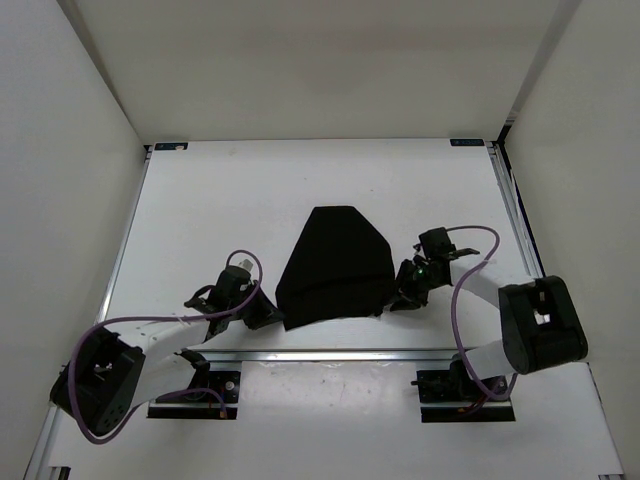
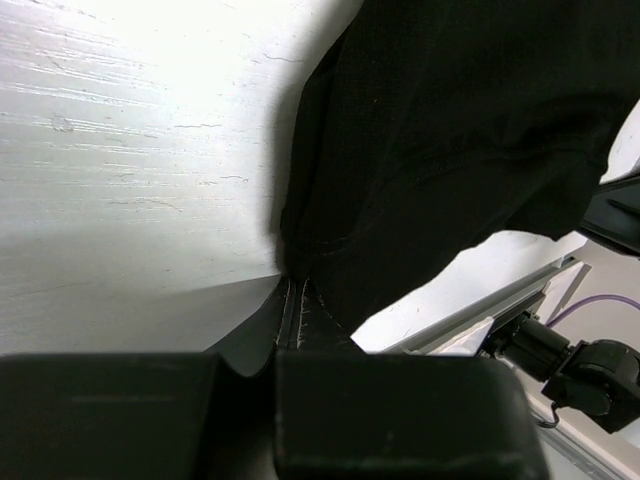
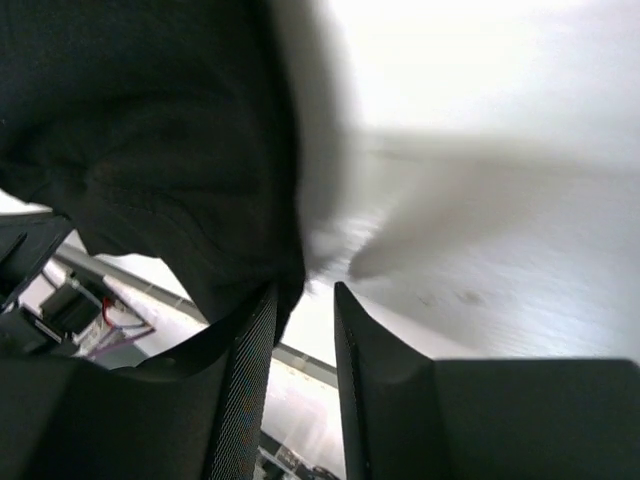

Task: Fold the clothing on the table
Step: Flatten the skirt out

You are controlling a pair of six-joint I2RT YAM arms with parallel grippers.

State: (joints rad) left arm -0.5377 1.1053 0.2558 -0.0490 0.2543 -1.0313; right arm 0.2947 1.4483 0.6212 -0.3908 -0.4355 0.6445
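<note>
Plain black soft fabric garment (image 1: 335, 265) lies mostly flat, w/ a blunt, narrower far end, about mid-width of the large flat white matte tabletop (image 1: 220, 200), nearer the arms' side than the far side. In both wrist views its near edge seems raised a bit, w/ white table showing under it.

Step, as I read it: getting hold of the two near corners for a first fold. No neat fold made yet, so task is at an early stage. Next move prob. calls for a firm pinch on the R corner. Then both arms should lift evenly and carry the near edge over toward the far end, w/o twisting or letting the cloth slip.

Left gripper (image 2: 283, 345) is at the near-left corner, jaws pressed together on the stitched hem, cloth pinched. Right gripper (image 3: 303, 300) is at the near-right corner, jaws part-open w/ a narrow gap and table visible through it. Cloth edge drapes against one finger (image 3: 245, 370), not clamped as far as I can tell.
</note>
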